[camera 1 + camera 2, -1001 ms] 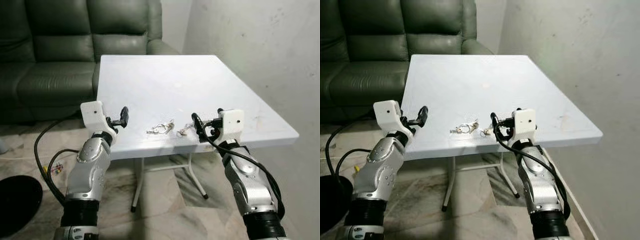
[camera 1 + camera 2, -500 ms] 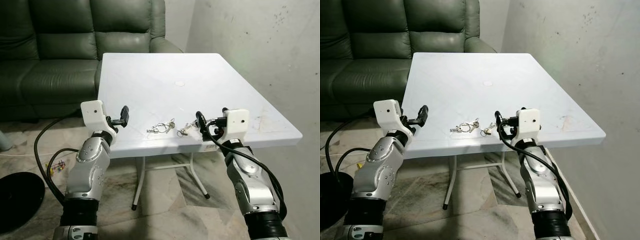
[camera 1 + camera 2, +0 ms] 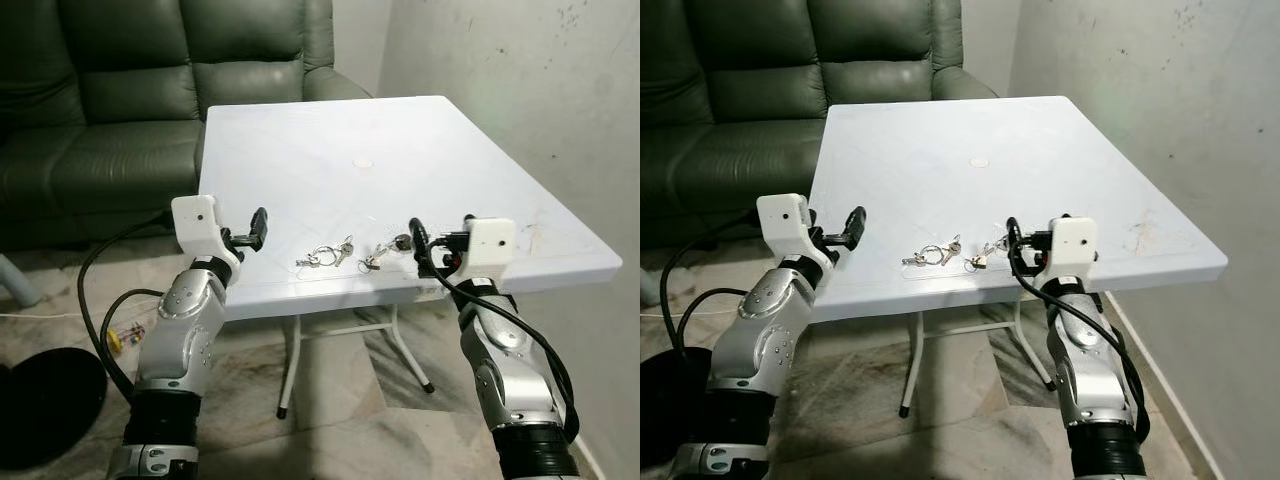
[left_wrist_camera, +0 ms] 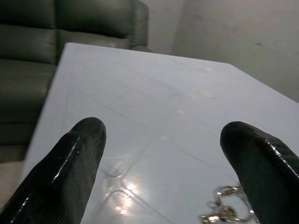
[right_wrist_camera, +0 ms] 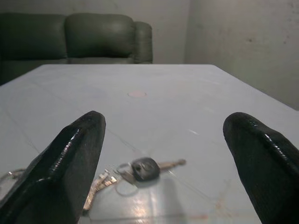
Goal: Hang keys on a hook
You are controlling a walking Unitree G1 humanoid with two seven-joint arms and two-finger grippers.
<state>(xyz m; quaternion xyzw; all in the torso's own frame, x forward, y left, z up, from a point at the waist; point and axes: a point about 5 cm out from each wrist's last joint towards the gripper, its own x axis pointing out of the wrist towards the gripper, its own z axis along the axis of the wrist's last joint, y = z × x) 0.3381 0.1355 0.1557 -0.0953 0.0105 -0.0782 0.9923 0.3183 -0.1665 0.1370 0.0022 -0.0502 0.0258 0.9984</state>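
Filling the background beyond both claws is a dark green sofa (image 3: 130, 90) of smooth, padded leather, its left end cut off by the picture's edge. Nearer stands a square bench (image 3: 330, 130) with a glossy white plastic top that mirrors the light, on thin white metal legs; a bare, mottled grey wall (image 3: 560, 90) rises past the right claw. Its front edge lies just under both claws. The left claw (image 3: 258, 228), on a silver arm with a blocky white wrist housing, hangs over the bench's front left edge, its rounded, shiny black fingers (image 4: 70, 163) spread wide apart and holding nothing. The right claw (image 3: 417, 240) hangs over the front edge too, fingers (image 5: 70, 163) equally wide and empty. Between the two claws, on the bench top, lie two small bunches of silvery keys (image 3: 325, 255) on thin rings; the bunch nearest the right claw has one dark-headed key (image 5: 145, 168). Their finer shapes can be made out up close.
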